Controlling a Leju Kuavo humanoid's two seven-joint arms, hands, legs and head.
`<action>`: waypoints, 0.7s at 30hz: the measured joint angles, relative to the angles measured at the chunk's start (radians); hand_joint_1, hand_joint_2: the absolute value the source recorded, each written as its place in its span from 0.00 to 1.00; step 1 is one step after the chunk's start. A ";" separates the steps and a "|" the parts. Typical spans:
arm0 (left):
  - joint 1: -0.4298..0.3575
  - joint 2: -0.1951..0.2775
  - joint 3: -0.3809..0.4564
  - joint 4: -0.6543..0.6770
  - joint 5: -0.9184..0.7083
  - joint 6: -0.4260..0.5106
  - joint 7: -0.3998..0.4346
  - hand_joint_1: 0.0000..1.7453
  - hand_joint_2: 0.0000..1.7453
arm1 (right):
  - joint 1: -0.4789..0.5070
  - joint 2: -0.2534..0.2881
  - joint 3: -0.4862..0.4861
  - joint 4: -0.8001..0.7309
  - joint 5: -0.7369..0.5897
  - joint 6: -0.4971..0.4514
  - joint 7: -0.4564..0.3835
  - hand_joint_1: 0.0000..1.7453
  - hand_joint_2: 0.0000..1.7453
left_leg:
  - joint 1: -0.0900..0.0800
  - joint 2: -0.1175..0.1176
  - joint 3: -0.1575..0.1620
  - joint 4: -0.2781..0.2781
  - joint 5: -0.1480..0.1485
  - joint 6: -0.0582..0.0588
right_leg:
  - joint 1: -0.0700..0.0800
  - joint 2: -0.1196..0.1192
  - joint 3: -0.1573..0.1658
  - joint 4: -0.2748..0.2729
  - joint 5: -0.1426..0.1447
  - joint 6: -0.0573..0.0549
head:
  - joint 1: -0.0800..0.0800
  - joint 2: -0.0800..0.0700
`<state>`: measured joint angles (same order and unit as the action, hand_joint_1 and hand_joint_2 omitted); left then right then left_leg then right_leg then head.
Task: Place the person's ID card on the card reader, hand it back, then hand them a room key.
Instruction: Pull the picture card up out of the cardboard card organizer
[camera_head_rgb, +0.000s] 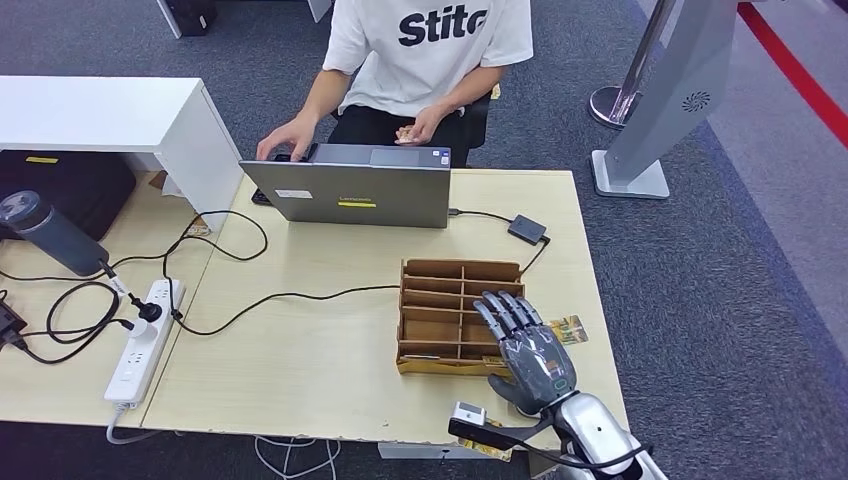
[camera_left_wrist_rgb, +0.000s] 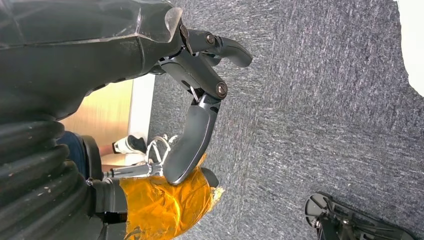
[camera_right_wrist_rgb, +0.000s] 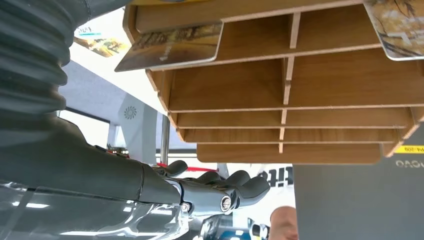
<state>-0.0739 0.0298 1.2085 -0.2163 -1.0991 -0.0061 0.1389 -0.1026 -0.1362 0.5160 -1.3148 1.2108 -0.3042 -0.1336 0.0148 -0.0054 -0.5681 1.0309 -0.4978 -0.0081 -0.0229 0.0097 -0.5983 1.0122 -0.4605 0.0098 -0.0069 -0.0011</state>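
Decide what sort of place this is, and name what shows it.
Probably an office set up as a reception desk: a person at a laptop, a wooden card rack by the right hand, grey carpet.

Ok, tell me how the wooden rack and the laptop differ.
The rack is brown wood, divided into open slots; the laptop is grey with its lid up. The rack sits by the right hand; the laptop sits at the table's far edge, by the person. Both rest on the table.

Key card (camera_head_rgb: 566, 329) flat on desk, beside wooden organizer (camera_head_rgb: 455, 300); landscape print
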 joint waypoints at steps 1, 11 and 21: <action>0.000 0.000 0.000 0.000 0.000 0.000 0.000 0.00 1.00 | 0.000 0.000 -0.004 0.002 -0.007 0.002 -0.006 0.00 1.00 | 0.000 0.000 0.000 0.000 0.000 0.000 | 0.000 0.000 0.000 0.000 0.000 0.000 | 0.000 0.000; 0.000 0.002 0.006 0.000 -0.002 0.000 0.000 0.00 1.00 | 0.024 -0.039 -0.058 -0.006 -0.083 0.018 -0.077 0.00 1.00 | 0.000 0.000 0.000 0.000 0.000 0.000 | 0.000 0.000 0.000 0.000 0.000 0.000 | 0.000 0.000; 0.000 0.002 0.016 0.000 -0.004 0.000 0.000 0.00 1.00 | 0.034 -0.053 -0.068 -0.014 -0.084 0.025 -0.086 0.00 1.00 | 0.000 0.000 0.000 0.000 0.000 0.000 | 0.000 0.000 0.000 0.000 0.000 0.000 | 0.000 0.000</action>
<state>-0.0737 0.0313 1.2243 -0.2163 -1.1032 -0.0061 0.1389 -0.0687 -0.1897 0.4482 -1.3285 1.1273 -0.2797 -0.2200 0.0148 -0.0054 -0.5677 1.0309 -0.4978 -0.0081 -0.0228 0.0098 -0.5984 1.0121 -0.4605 0.0098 -0.0069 -0.0011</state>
